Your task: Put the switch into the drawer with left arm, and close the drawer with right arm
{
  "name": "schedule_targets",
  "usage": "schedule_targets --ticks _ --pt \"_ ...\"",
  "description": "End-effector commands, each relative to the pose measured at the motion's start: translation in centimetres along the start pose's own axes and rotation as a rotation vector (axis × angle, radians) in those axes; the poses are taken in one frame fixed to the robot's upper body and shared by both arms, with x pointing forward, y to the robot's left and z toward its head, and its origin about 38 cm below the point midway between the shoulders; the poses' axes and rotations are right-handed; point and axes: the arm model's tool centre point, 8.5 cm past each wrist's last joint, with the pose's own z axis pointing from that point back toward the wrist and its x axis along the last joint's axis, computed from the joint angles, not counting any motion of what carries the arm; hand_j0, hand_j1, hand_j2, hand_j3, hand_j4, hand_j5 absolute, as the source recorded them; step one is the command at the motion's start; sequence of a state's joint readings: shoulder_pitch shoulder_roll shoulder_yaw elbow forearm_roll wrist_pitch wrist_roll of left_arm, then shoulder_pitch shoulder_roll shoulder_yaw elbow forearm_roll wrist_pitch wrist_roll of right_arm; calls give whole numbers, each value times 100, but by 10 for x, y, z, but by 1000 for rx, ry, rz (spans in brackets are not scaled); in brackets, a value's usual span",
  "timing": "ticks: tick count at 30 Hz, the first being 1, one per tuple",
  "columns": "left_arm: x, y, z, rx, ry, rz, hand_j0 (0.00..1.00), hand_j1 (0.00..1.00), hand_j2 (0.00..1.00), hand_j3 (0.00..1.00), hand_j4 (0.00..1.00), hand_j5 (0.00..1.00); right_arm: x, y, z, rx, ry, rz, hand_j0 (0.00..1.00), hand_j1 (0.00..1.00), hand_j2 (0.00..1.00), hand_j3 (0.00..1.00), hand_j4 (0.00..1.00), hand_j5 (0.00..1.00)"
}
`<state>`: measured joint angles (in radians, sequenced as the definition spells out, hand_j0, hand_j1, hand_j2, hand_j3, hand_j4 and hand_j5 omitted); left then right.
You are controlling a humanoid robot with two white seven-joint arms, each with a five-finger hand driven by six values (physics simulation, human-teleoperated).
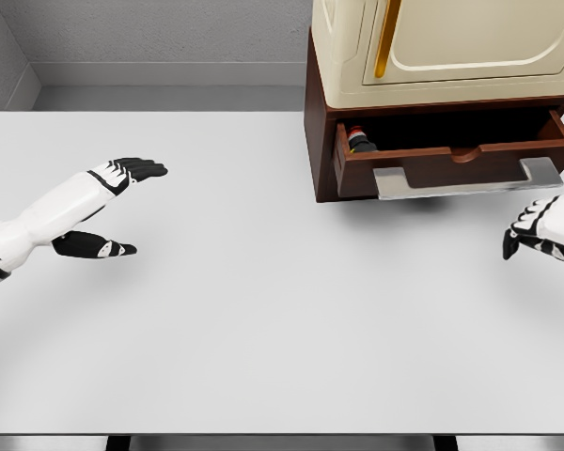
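White table (pixel 263 310), grey walls (pixel 160 28), brown drawer (pixel 451 155) open

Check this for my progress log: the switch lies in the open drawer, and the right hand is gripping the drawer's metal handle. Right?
Not quite. The switch does lie in the open drawer, but the right hand is not on the metal handle; it sits below it, apart from it, over the table. The head view shows the gap.

Bright, even, shadowless render; faint soft shadow under drawer (pixel 456 155) on desk (pixel 263 329); sharp throughout, no glare.
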<state>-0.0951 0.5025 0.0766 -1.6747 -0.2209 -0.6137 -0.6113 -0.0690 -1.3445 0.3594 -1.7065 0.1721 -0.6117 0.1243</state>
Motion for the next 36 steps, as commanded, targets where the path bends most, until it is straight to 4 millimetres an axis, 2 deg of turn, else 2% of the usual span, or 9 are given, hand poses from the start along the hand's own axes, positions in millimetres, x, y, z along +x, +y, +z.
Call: schedule_targets --ticks 1,7,21,36 --pt "0 1 0 6 -2 7 100 100 100 100 100 100 6 -2 -3 -6 -20 -1 39 39 39 39 39 39" --pt "1 1 0 6 -5 8 100 100 100 100 100 100 18 -3 -11 -20 -62 -2 39 39 39 39 39 39" --pt "-1 0 1 6 1 11 100 100 100 100 100 100 22 -10 -25 -102 -91 -9 40 40 40 40 40 40" --pt "0 0 0 6 -2 12 100 100 100 100 100 100 27 -8 -37 -141 -113 -2 41 41 41 41 41 41"
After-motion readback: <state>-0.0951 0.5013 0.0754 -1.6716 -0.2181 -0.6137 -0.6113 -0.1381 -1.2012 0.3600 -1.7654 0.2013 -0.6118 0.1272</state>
